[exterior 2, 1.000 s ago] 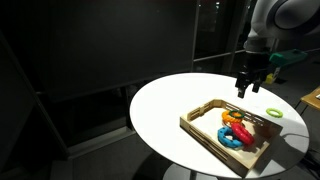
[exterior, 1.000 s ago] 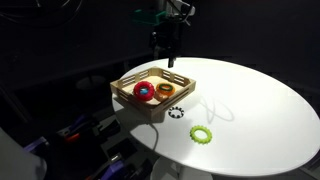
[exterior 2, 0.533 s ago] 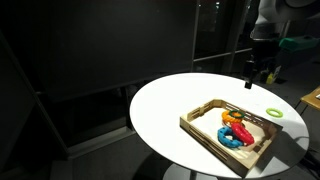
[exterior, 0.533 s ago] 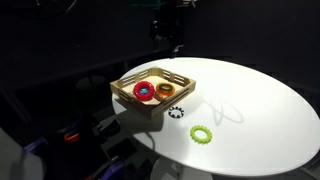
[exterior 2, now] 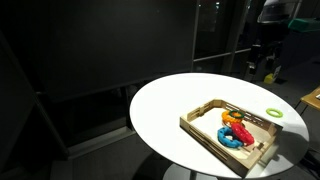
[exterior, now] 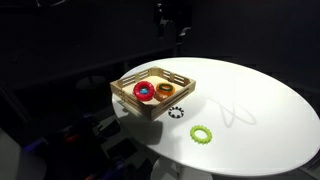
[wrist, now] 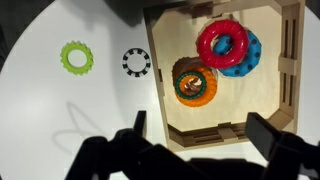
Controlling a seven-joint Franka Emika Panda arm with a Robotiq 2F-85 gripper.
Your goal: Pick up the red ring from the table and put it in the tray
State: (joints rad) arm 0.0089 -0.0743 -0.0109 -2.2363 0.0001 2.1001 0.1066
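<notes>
The red ring (wrist: pixel 206 46) lies inside the light-wood tray (wrist: pixel 156 72), leaning on a blue ring (wrist: pixel 252 62). An orange ring (wrist: pixel 201 99) with a green centre lies beside them. In both exterior views the red ring (exterior: pixel 139 92) (exterior 2: pixel 240 129) shows in the tray (exterior: pixel 186 84) (exterior 2: pixel 200 125) on the white round table (exterior: pixel 255 90) (exterior 2: pixel 165 105). My gripper (wrist: pixel 204 130) is open and empty, high above the tray's edge. It is a dark shape up in the exterior views (exterior: pixel 168 22) (exterior 2: pixel 263 62).
A thin green toothed ring (wrist: pixel 65 57) (exterior: pixel 202 134) (exterior 2: pixel 274 113) and a small black toothed ring (wrist: pixel 126 63) (exterior: pixel 177 111) lie on the table beside the tray. The room around the table is dark.
My gripper has risen straight up from just above the tray to well above it. The rings and the tray have not moved.
</notes>
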